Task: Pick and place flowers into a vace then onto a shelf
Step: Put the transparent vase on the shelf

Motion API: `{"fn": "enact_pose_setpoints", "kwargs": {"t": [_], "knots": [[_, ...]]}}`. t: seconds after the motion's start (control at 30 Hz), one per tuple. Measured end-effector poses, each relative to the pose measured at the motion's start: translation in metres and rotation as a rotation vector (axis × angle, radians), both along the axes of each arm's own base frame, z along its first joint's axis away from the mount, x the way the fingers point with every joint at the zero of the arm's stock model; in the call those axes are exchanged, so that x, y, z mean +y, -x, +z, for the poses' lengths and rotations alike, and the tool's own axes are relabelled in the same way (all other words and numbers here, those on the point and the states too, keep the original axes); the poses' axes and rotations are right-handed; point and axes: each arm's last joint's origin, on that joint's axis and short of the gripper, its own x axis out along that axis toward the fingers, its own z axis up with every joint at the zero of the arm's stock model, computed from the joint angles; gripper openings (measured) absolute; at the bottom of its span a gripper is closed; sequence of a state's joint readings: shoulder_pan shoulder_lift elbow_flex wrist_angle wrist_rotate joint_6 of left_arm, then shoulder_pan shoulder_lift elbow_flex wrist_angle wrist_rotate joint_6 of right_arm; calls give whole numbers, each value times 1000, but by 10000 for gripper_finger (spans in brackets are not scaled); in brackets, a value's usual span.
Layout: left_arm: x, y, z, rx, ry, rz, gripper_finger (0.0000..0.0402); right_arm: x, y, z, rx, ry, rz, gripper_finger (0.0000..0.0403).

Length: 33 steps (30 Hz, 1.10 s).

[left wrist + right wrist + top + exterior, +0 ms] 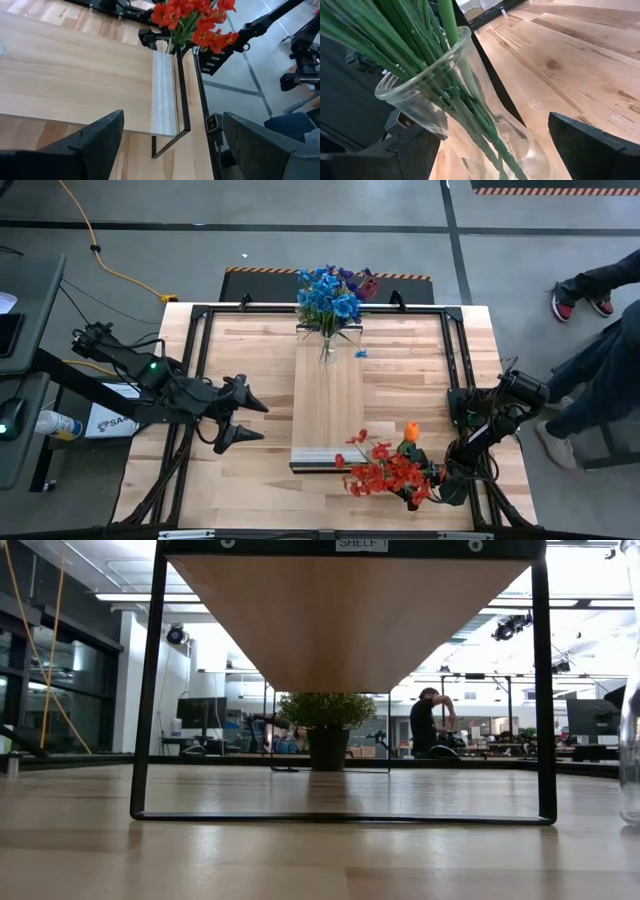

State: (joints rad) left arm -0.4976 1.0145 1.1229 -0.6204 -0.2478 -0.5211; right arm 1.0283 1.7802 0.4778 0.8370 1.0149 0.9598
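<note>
Right gripper (425, 492): open around glass vase (470, 125) of red flowers (385, 470), seemingly not clamped | Left gripper (255, 420): open, beside shelf (328, 395) | Blue flowers (330, 295): on shelf

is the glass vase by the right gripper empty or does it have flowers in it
It has flowers in it: green stems run down through the mouth of the glass vase, and the red and orange flowers spread above it.

Two glass vases stand in the scene: the far vase (327, 346) on the shelf (327, 405), holding one bunch of blue flowers (328, 298), and the near vase (465, 125), holding one bunch of red and orange flowers (388, 470). One shelf. Two grippers: left gripper (255, 421), right gripper (440, 485). One potted plant (326, 725) under the shelf.
</note>
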Motion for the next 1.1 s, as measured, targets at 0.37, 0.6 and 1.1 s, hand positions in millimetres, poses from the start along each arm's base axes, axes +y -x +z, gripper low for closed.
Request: {"fn": "enact_pose_setpoints", "kwargs": {"t": [0.37,0.6,1.1], "knots": [[-1,-1,-1,6,4,4,369,0,0,0,-1,4,-1,303],[-1,-2,-1,2,11,5,369,0,0,1,-4,29,-2,239],[-1,-2,0,-9,18,6,369,8,16,2,-45,80,-27,173]]}}
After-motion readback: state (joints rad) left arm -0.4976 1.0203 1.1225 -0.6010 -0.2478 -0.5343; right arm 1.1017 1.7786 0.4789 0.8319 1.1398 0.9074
